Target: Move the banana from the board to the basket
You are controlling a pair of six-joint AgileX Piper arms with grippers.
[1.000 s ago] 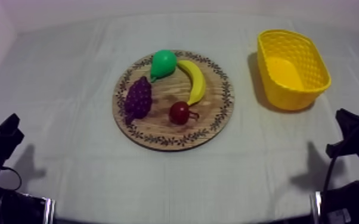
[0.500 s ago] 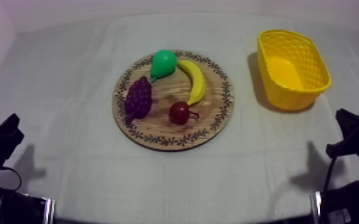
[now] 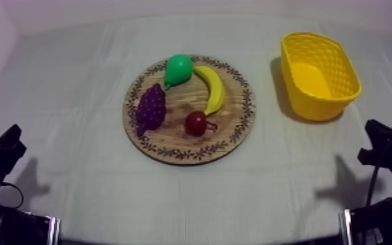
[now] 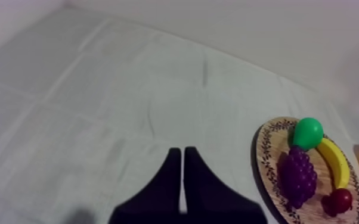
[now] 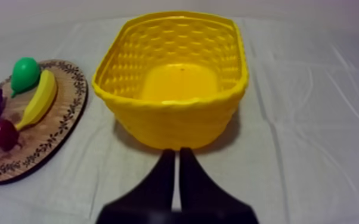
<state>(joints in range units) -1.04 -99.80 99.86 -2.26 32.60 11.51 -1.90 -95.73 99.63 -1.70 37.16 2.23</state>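
The banana (image 3: 213,88) looks like a toy: judge it light, stiff and smooth-skinned, so it may slip or roll if you pinch it off-centre. Take it across its thick middle, fingers crosswise to the curve. That stretch has open wood on both sides.

It lies on the wooden board (image 3: 172,155), arcing from about 12 o'clock to 3 o'clock of the board in the top view. Its upper end sits right against the pear (image 3: 178,69). Its lower end is just beside the small red fruit (image 3: 196,122), at roughly 7 o'clock from that tip. The bunch of grapes (image 3: 150,108) is across the board at 9 o'clock, apart from the banana.

The yellow basket (image 3: 316,107) stands off the board at about 2 o'clock, with bare cloth between them, and it has nothing in it.

Your right gripper (image 5: 177,152) has its fingers pressed together into a narrow wedge and grips nothing. It points at the basket at its 12 o'clock, with the banana off at about 10 o'clock, well apart. Your left gripper (image 4: 182,152) is likewise closed on nothing, well apart from the banana, which lies towards its 3 o'clock. You'll need to spread the fingers before reaching in.
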